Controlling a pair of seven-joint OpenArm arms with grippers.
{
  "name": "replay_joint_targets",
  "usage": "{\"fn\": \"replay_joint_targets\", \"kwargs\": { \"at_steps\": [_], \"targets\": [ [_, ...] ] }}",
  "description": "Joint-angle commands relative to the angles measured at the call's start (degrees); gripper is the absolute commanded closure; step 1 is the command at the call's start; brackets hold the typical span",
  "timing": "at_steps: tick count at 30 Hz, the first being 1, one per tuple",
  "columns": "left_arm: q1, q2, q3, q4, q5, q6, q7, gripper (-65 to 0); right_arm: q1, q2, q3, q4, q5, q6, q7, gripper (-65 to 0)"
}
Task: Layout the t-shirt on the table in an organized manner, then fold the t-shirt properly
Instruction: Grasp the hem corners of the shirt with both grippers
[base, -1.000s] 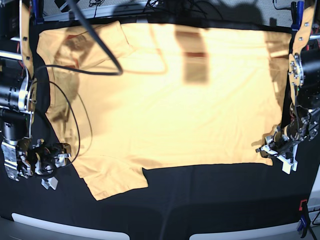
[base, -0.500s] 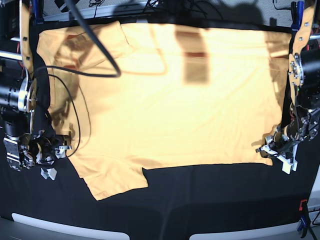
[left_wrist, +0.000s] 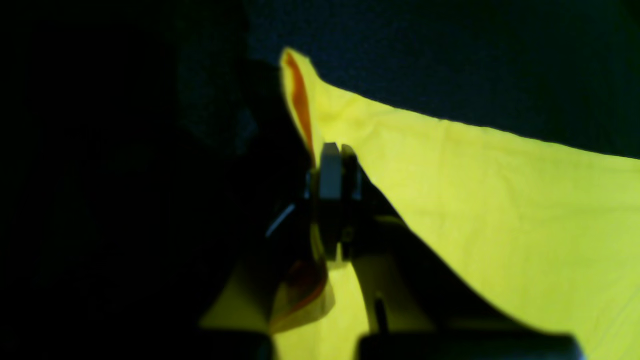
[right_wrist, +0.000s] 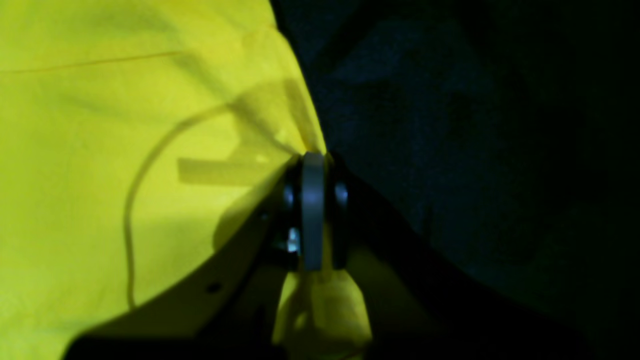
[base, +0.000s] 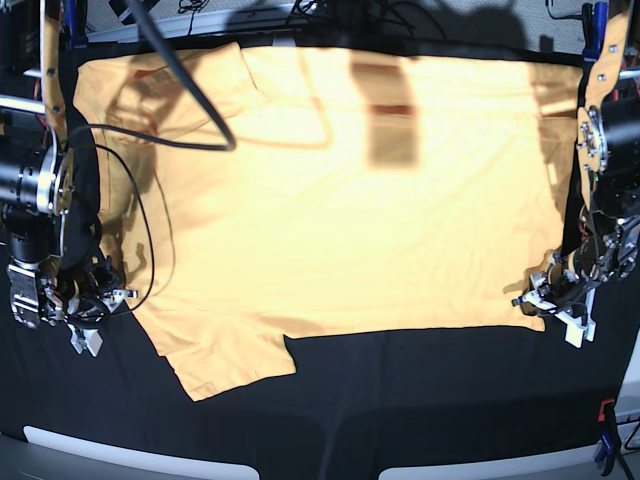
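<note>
The t-shirt (base: 340, 200) lies spread flat across the far and middle part of the black surface (base: 420, 400), its hem at the side of the left fingers and its collar and sleeves at the side of the right fingers. One sleeve (base: 225, 360) sticks out toward the near edge, just beside the right fingers.

The left fingers (base: 545, 298) are pressed together on the near hem corner of the shirt. In the left wrist view the two fingers (left_wrist: 330, 172) meet with a thin fold of yellow cloth (left_wrist: 500, 200) caught between them; the cloth rises in a small peak past the tips and runs away flat to one side, with bare black surface on the other.

The right fingers (base: 95, 300) are also closed, on the edge of the shirt next to the near sleeve. In the right wrist view the fingers (right_wrist: 312, 200) are clamped tight with cloth (right_wrist: 125, 150) bunched between and beneath them; the shirt spreads out on one side and the dark surface (right_wrist: 475, 150) lies on the other.

A black cable (base: 180, 90) hangs above the shirt near the right arm and casts a thin curved shadow on it.
</note>
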Motion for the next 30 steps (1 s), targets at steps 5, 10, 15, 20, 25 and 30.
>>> {"fn": "replay_joint_targets", "kwargs": {
  "at_steps": [5, 10, 15, 20, 25, 30],
  "targets": [
    [-1.57, -0.63, -0.15, 0.61, -0.33, -0.22, -0.46, 0.0, 1.05, 1.42, 0.04, 2.64, 0.22, 0.04, -0.46, -5.3],
    [-1.57, -0.63, -0.15, 0.61, -0.33, -0.20, 0.20, 0.0, 2.45, 2.99, 0.04, 4.15, 0.15, -0.02, -0.48, -23.2],
    [-1.57, -0.63, -0.15, 0.61, -0.33, -0.22, 0.83, 0.0, 2.08, 3.30, 0.02, 4.13, -0.28, -0.07, -0.42, -23.2],
    [-1.57, -0.63, -0.15, 0.61, -0.33, -0.22, 1.16, 0.0, 2.05, 3.06, 0.02, 4.11, 0.20, -0.13, -0.04, -23.2],
    [-1.57, -0.61, -0.15, 0.61, -0.33, -0.22, 0.74, 0.0, 0.66, 1.27, 0.02, 4.09, 0.33, 0.00, -0.24, -23.2],
    [-1.57, -0.63, -0.15, 0.61, -0.33, -0.20, 0.79, 0.0, -0.83, -1.44, 0.02, 4.09, 0.13, 0.52, -0.26, -23.1]
  ]
}}
